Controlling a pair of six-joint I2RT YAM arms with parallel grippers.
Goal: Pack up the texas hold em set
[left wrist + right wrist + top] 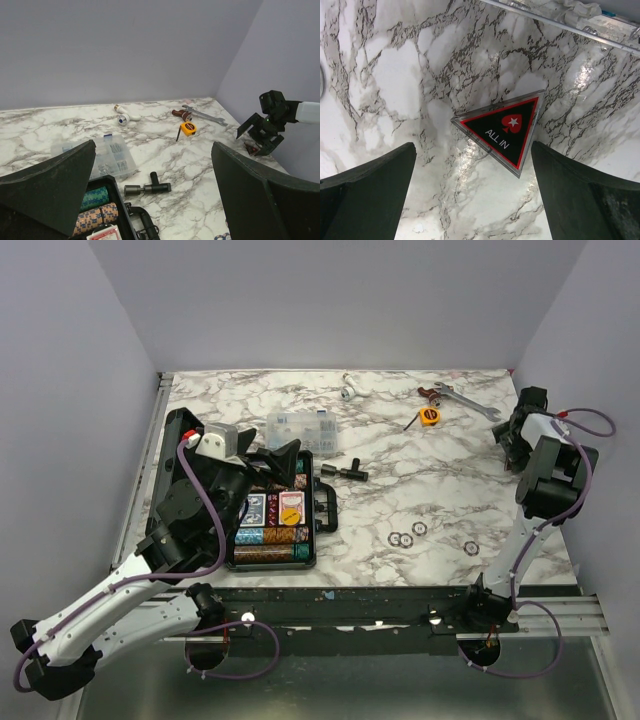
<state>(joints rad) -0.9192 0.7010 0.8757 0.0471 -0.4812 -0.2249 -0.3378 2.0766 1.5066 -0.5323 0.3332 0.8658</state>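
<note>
The black poker case [232, 562] lies open at the near left, holding rows of multicoloured chips [270, 537], a blue deck [255, 508] and a red deck [291, 508]; its handle [327, 505] faces right. My left gripper [283, 458] is open and empty above the case's far edge; the left wrist view shows the case corner [112, 187] and chips [95, 197] below my gripper [155, 195]. My right gripper [512, 435] is open at the far right, over a black and red triangular "ALL IN" plaque [502, 127] lying flat on the table. Several loose chips [405, 536] lie right of the case.
A clear compartment box [303, 427] sits just beyond the case. A black T-shaped tool [345, 472] lies beside it. A yellow tape measure [430, 416], a wrench [465, 400] and a white pipe fitting [350, 390] lie at the back. Walls close in on three sides.
</note>
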